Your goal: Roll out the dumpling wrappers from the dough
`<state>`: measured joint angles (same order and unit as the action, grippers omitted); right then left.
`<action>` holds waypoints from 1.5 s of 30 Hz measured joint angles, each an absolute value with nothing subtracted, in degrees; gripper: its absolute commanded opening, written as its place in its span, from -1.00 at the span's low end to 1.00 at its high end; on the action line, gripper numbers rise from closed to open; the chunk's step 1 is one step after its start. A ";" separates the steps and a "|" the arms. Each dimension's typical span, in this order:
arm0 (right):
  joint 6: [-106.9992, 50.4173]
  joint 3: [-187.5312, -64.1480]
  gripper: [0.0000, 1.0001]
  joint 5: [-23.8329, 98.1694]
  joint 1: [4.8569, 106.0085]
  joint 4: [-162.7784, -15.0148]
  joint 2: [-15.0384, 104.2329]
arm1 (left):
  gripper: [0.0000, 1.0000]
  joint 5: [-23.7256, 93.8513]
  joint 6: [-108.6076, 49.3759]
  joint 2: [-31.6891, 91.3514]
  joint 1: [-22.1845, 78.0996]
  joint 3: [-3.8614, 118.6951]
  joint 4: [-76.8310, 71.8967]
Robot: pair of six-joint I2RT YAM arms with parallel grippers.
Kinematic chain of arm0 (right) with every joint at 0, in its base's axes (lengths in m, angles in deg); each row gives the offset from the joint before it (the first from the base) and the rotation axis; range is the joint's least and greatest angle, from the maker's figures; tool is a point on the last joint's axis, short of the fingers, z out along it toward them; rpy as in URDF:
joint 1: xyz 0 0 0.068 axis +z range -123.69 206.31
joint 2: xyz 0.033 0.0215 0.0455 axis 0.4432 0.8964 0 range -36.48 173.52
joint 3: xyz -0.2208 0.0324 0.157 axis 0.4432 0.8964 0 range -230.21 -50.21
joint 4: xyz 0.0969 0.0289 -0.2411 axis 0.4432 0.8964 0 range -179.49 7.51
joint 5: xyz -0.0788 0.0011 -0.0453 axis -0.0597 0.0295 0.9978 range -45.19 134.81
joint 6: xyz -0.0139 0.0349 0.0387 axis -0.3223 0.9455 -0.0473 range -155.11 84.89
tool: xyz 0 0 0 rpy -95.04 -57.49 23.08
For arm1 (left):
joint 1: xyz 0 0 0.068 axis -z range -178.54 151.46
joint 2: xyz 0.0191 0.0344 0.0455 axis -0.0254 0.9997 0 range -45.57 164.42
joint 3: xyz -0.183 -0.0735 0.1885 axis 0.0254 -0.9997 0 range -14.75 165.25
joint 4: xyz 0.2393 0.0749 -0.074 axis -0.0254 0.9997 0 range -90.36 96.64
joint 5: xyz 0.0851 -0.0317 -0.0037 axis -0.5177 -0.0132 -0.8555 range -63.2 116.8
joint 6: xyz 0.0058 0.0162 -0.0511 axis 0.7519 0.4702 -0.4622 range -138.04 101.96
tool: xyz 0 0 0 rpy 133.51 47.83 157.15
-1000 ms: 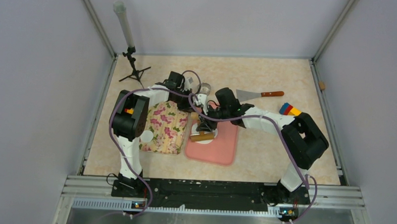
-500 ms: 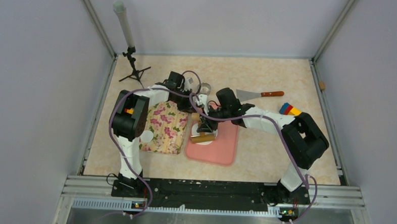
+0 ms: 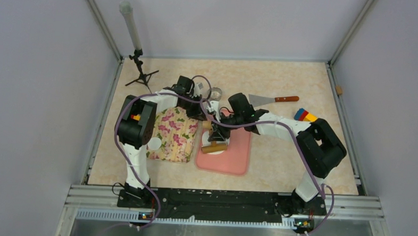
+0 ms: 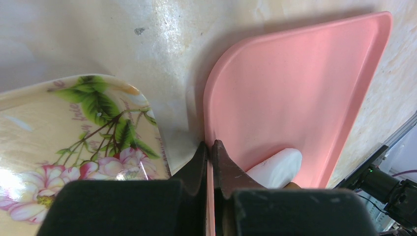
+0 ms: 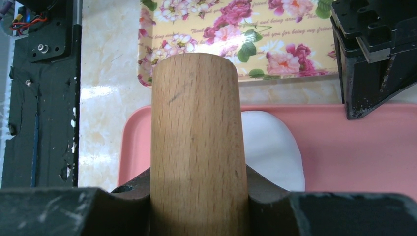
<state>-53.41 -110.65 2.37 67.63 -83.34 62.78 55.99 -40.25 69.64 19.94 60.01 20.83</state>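
Note:
The dough [image 5: 273,147] is a soft white flattened piece lying on the pink board [image 3: 236,154]. My right gripper [image 5: 195,177] is shut on a wooden rolling pin [image 5: 195,123], which lies over the dough's near side and hides part of it. Seen from above, the pin [image 3: 213,147] crosses the board's left half under the right gripper [image 3: 220,133]. My left gripper [image 4: 211,147] is shut on the board's left rim, with the dough [image 4: 275,167] just to its right. A small white disc [image 3: 154,143], apparently one of the dumpling wrappers, sits at the floral tray's left edge.
The floral tray [image 3: 175,133] lies directly left of the board. A metal ring cutter [image 3: 215,91] and a spatula [image 3: 274,100] lie behind the board. Coloured blocks [image 3: 304,115] sit at the right and a tripod [image 3: 139,72] stands at the back left.
My right gripper has shifted the rolling pin slightly over the dough. The left gripper has stayed on the board's rim.

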 measured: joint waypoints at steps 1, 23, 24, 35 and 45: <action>-53.56 -110.61 -1.00 2.05 67.58 -83.38 62.76 | -1.00 55.99 -40.25 69.64 19.94 60.01 20.83; -55.01 -109.84 -1.00 -0.38 67.39 -82.88 62.56 | -1.00 55.97 -40.25 69.64 19.94 60.01 20.85; -55.03 -109.82 -1.00 -0.49 67.39 -82.90 62.47 | -1.00 55.97 -40.25 69.64 19.94 60.01 20.85; -54.98 -109.06 -1.00 -1.34 67.25 -83.32 62.10 | -1.00 55.97 -40.25 69.64 19.94 60.01 20.85; -54.96 -107.94 -1.00 -2.43 66.99 -84.13 61.58 | -1.00 55.95 -40.25 69.64 19.94 60.01 20.85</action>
